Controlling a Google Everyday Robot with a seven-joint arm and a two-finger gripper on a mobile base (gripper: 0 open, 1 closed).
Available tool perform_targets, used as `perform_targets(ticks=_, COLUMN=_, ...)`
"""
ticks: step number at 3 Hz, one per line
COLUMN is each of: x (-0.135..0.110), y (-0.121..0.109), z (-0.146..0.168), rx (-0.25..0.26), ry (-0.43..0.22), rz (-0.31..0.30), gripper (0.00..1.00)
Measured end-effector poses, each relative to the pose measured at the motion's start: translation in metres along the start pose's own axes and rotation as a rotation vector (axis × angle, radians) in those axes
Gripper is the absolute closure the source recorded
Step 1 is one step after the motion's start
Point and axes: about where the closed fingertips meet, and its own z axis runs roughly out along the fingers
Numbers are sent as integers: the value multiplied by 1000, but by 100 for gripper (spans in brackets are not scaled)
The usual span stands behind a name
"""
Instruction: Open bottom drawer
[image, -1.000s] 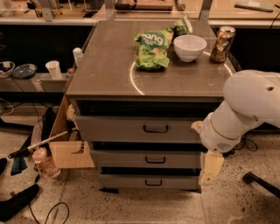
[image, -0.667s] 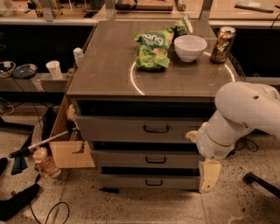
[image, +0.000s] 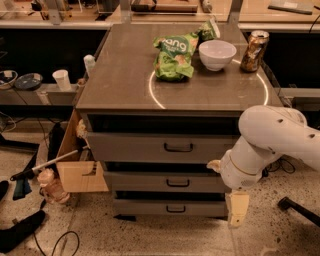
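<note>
A grey metal cabinet holds three drawers. The bottom drawer (image: 150, 207) has the narrowest front and a small black bar handle (image: 175, 209). It sits nearly flush with the front, as do the middle drawer (image: 145, 182) and the top drawer (image: 135, 147). My white arm comes in from the right. My gripper (image: 237, 210) hangs down at the right end of the bottom drawer front, to the right of its handle and apart from it.
On the cabinet top (image: 125, 75) lie a green chip bag (image: 175, 50), a white bowl (image: 217, 54) and a can (image: 254, 44). An open cardboard box (image: 75, 165), a bottle (image: 50, 186) and cables (image: 60, 242) sit on the floor at the left.
My arm has moved left and down. The gripper now hangs lower, level with the bottom drawer front. The drawers have not moved.
</note>
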Motion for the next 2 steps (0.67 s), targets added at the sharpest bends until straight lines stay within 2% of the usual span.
perform_targets(ticks=1, x=5, y=0, z=8, rx=5, ry=11, rz=27, gripper=0)
perform_targets(ticks=2, x=21, y=0, z=26, rx=34, ry=20, rz=111, gripper=0)
